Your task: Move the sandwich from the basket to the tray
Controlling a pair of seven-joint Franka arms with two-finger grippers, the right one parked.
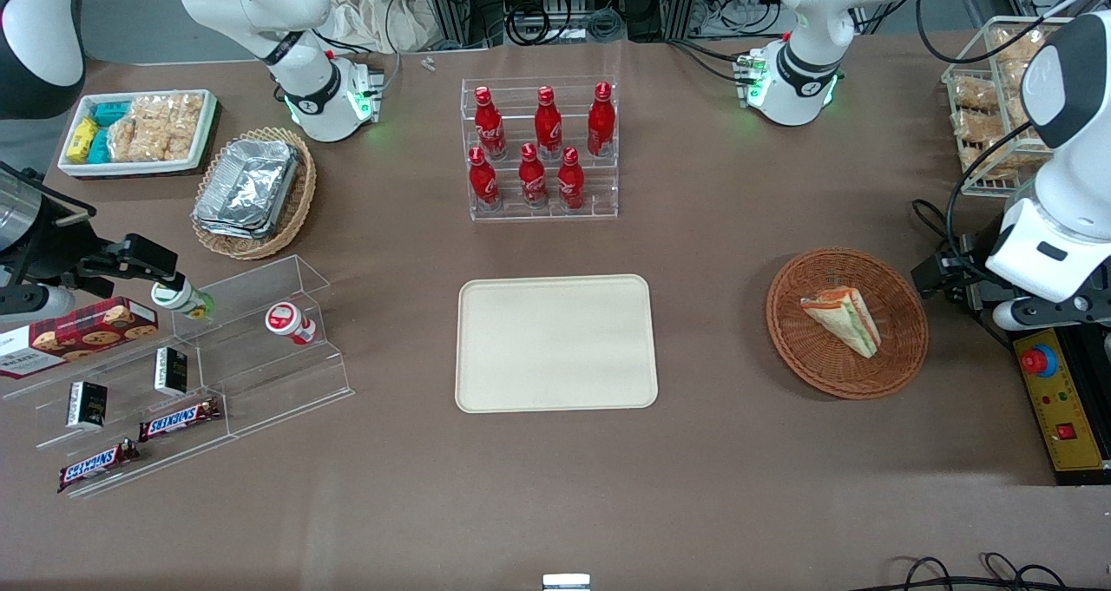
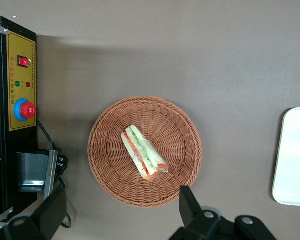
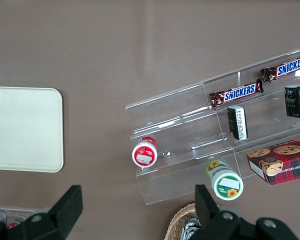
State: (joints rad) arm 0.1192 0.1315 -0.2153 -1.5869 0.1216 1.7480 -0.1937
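The sandwich, a pale wedge with orange-red and green layers, lies in the round reddish-brown wicker basket. The cream tray sits flat at mid-table, toward the parked arm's end from the basket, with nothing on it. My left gripper hovers beside the basket, at the working arm's end and well above the table. It is open, its black fingers spread wide with nothing between them, clear of the sandwich.
A yellow control box with a red button stands close beside the basket. A rack of red bottles stands farther from the camera than the tray. A tan basket of foil containers and an acrylic snack shelf lie toward the parked arm's end.
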